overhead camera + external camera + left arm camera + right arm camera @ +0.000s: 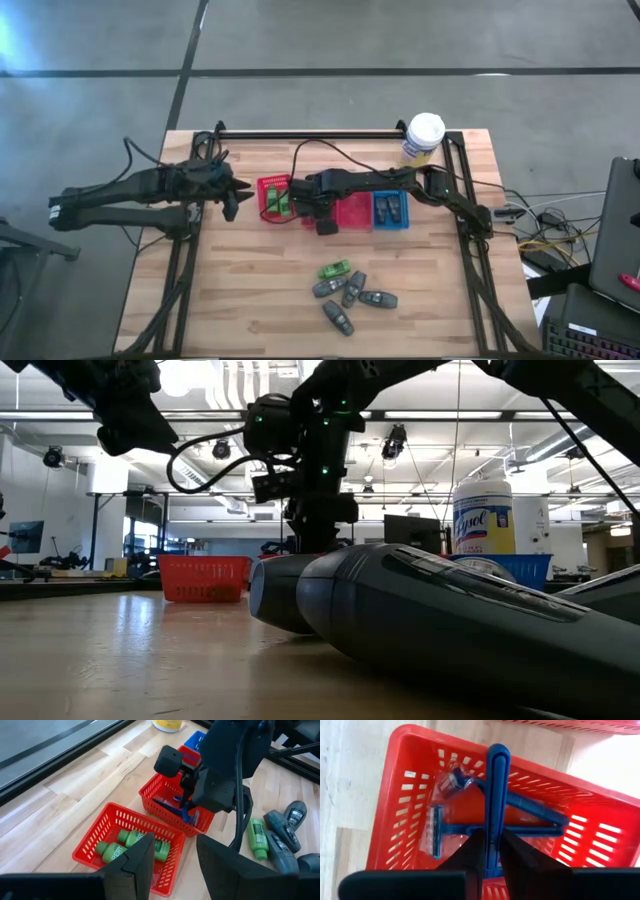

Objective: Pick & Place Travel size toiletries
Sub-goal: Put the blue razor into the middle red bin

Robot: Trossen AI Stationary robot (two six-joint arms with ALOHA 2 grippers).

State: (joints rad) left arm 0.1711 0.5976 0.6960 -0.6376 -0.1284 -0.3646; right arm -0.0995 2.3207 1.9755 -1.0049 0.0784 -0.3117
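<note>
right fingers (477,855) pinch a blue razor (496,795) over the red basket (410,750). it could slip crooked and catch the rim. left gripper (172,865) waits half open, empty.

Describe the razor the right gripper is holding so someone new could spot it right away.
Find the four baskets on the wooden table; take the middle red basket. The right gripper hangs over it, shut on a blue razor. Unlike the two razors lying flat inside, this one stands upright between the fingers.

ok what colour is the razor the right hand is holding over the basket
Blue; the razor between the right hand's fingers shows best in the right wrist view.
</note>
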